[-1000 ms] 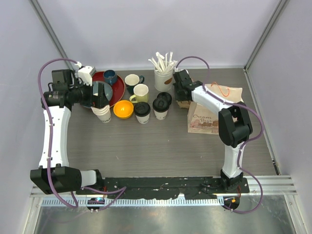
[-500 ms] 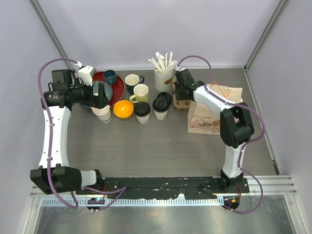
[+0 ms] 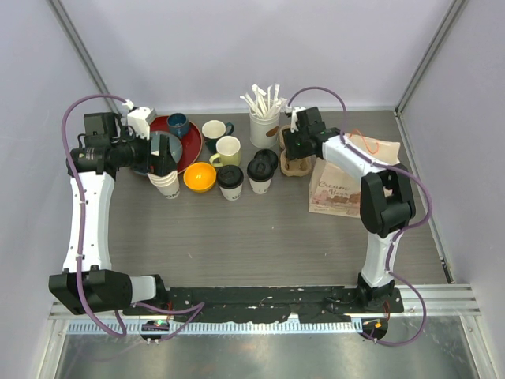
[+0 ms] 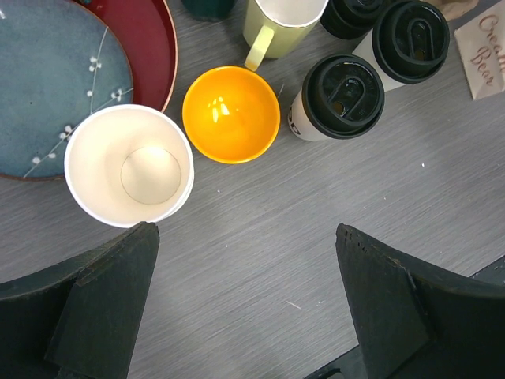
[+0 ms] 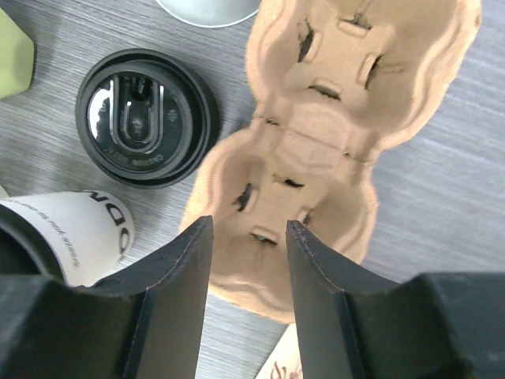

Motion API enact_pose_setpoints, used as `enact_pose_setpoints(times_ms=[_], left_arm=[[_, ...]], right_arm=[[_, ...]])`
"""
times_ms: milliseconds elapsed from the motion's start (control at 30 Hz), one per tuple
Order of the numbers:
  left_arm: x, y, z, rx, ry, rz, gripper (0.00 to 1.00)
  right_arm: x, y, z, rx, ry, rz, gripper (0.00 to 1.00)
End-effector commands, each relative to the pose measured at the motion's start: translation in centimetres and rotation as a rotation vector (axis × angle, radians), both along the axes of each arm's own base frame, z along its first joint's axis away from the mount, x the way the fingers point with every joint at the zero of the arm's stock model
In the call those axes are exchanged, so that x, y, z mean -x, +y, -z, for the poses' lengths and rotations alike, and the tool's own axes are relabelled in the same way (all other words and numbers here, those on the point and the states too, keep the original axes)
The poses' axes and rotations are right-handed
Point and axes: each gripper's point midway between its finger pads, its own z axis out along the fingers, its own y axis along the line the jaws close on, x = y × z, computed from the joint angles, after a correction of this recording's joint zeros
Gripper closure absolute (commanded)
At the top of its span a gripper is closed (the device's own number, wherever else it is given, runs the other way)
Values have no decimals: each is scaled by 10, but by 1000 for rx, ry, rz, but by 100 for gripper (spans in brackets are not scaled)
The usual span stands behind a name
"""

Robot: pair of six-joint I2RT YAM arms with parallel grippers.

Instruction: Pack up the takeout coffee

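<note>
Where the top camera looks down, three black lids cluster mid-table. Two cap white takeout coffee cups (image 3: 230, 183) whose sides show, and the third sits just behind. Around them are three ceramic mugs (image 3: 228, 150), one orange bowl (image 3: 199, 176), one stack of lidless paper cups (image 3: 167, 186), one printed paper bag (image 3: 338, 188) and one two-well pulp carrier (image 3: 293, 163) just right of the lids. The left arm reaches up its side, with the left gripper (image 3: 158, 155) near the stack. The right arm stretches across, with the right gripper (image 3: 297, 151) over the carrier.

The left wrist view counts three lids, one bowl and one open paper cup. Its fingers (image 4: 102, 316) are spread wide over the table, holding nothing.

The right wrist view shows two lids, one printed cup side and the carrier lying on the table. Its fingers (image 5: 170, 300) are parted, framing the near well without pinching it.
</note>
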Motion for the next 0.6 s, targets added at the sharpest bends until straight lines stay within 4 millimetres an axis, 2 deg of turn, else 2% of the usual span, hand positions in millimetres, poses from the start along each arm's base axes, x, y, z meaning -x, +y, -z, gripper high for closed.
enact_pose_setpoints(times_ms=[0,167,300,567], left_arm=[[1,-2,-14,4,-60,24,2],[2,-3,-14,5,-60,27,2],[3,-4,-14,9,-61,33,2],[4,-6,-15,18,-60,44,2]], right_arm=[[-9,2,-33,-56,-106,-243,50],[-8,-22,-22,29,-78,-212,48],[-11,-45,-13,93,-59,-97,48],[-16,-56,3,143,-23,-45,52]])
